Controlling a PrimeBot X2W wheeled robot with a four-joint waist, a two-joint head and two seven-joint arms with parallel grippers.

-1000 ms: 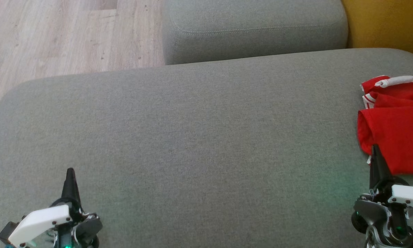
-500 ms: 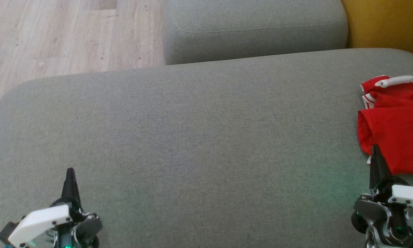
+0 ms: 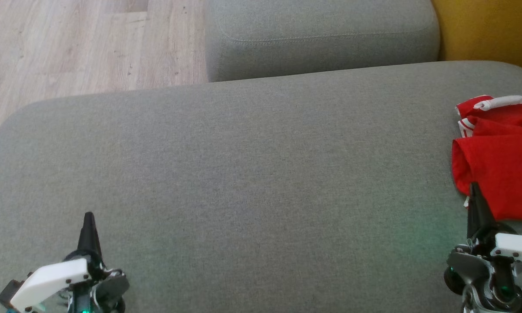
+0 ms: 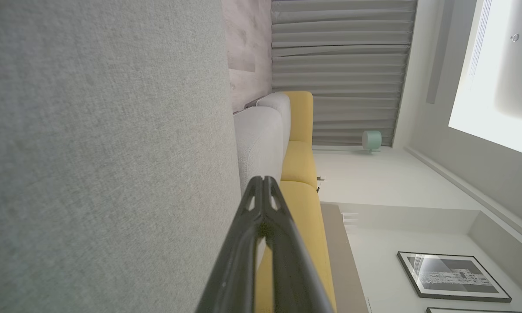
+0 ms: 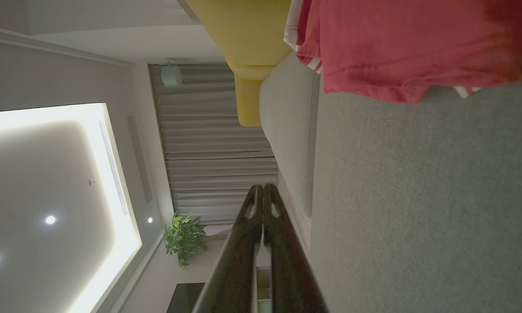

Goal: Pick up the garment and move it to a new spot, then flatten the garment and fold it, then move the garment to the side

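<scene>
The garment (image 3: pixel 500 165), red with white stripes, lies folded at the far right edge of the grey sofa cushion (image 3: pixel 252 174); the right wrist view shows the garment (image 5: pixel 400 43) across its top. My right gripper (image 3: pixel 475 188) is shut and empty at the lower right, its tip over the garment's near edge; whether it touches I cannot tell. In the right wrist view the right gripper (image 5: pixel 263 188) has its fingers pressed together. My left gripper (image 3: pixel 88 216) is shut and empty at the lower left, far from the garment, and in the left wrist view the left gripper (image 4: pixel 263 179) is closed too.
A second grey cushion (image 3: pixel 322 34) sits behind the main one. Yellow upholstery (image 3: pixel 487 30) fills the back right corner. Wooden floor (image 3: pixel 69 43) lies beyond the cushion's left and far edges. A wide stretch of bare cushion lies between the grippers.
</scene>
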